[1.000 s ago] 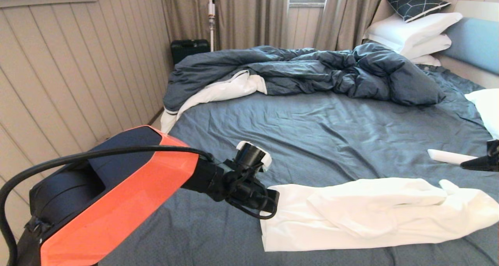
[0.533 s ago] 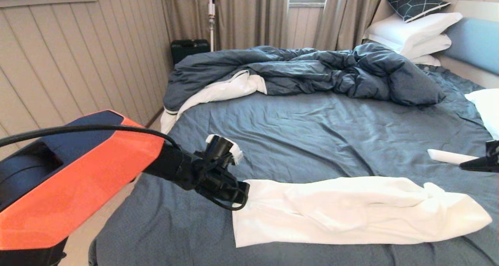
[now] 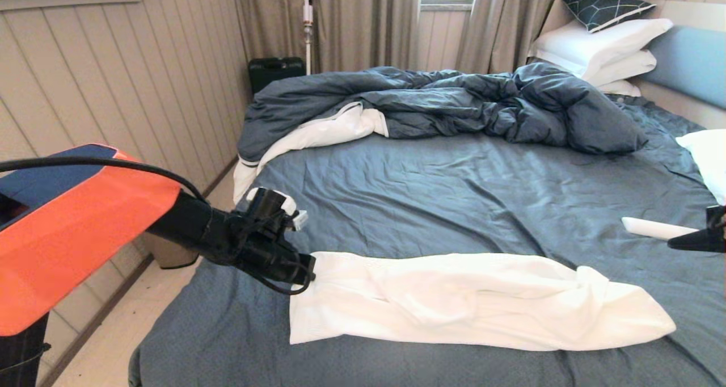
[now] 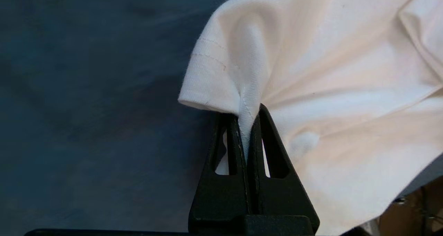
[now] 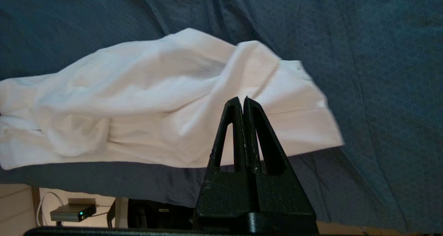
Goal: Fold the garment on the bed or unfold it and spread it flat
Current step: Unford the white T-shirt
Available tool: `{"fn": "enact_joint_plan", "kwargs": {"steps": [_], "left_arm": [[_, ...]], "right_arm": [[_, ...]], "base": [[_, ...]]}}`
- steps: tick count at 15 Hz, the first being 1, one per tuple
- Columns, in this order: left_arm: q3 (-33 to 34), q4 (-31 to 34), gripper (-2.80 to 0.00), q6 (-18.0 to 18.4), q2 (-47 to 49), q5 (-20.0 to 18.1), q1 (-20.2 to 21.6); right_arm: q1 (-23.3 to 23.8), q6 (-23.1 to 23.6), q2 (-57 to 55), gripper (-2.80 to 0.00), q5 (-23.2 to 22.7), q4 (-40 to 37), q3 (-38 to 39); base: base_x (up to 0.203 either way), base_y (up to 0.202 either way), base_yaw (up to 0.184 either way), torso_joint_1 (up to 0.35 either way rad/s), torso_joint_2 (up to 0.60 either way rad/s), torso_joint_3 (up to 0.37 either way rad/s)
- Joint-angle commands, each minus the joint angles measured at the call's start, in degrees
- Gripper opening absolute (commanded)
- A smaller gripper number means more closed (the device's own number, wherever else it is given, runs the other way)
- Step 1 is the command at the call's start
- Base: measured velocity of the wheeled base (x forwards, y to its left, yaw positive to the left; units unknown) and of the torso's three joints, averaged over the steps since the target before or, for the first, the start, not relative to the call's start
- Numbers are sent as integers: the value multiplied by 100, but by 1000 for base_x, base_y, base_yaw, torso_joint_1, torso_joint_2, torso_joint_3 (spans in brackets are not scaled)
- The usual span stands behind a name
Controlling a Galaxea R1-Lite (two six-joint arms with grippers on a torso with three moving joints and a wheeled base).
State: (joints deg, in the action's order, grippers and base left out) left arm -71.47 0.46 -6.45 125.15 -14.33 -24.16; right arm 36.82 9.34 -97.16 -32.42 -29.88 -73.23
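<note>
The garment (image 3: pixel 465 299) lies as a long white band across the near part of the bed (image 3: pixel 454 194), running from the left side toward the right, with folds bunched along its middle and its right end lumped over itself. My left gripper (image 3: pixel 311 265) is clamped on the hem at the band's left end; in the left wrist view the cloth (image 4: pixel 311 90) is pinched between the closed fingers (image 4: pixel 238 146), and a stitched corner flops free beside them. My right gripper (image 3: pixel 678 243) sits closed and empty at the right edge of the bed, above the cloth and apart from it.

To do this pull well, I judge I should keep the hem low over the sheet and draw straight along the band's length, so the folds run out instead of twisting. The grip is narrow, on thin cloth, so a jerk could slip it. The bunched right end probably needs the right gripper to pin or lift it. The rumpled duvet (image 3: pixel 442 106) is well clear behind.
</note>
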Motion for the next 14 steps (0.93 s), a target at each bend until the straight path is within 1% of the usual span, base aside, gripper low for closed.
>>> {"fn": "enact_joint_plan", "kwargs": {"steps": [1, 3, 4, 5, 10, 14], "left_arm": [[174, -1, -280, 94, -139, -14, 301], [293, 5, -280, 255, -223, -25, 680], [343, 6, -280, 339, -240, -38, 813], [389, 2, -280, 390, -249, -107, 852], [546, -151, -280, 364, -395, -648, 738], [600, -148, -280, 359, -573, -666, 733]], "right_arm": [[1, 7, -22, -280, -19, -18, 2], [-8, 7, -14, -280, -19, -18, 10], [-17, 7, -4, -280, -19, -18, 19], [-22, 7, 4, -280, -19, -26, 21], [-60, 15, 11, -280, -10, -26, 54], [-68, 13, 30, -280, -10, -26, 54]], "base": [[0, 0, 0, 0, 0, 0], [0, 0, 0, 0, 0, 0], [0, 0, 0, 0, 0, 0], [0, 0, 0, 0, 0, 0], [0, 0, 0, 0, 0, 0], [0, 0, 0, 0, 0, 0]]}}
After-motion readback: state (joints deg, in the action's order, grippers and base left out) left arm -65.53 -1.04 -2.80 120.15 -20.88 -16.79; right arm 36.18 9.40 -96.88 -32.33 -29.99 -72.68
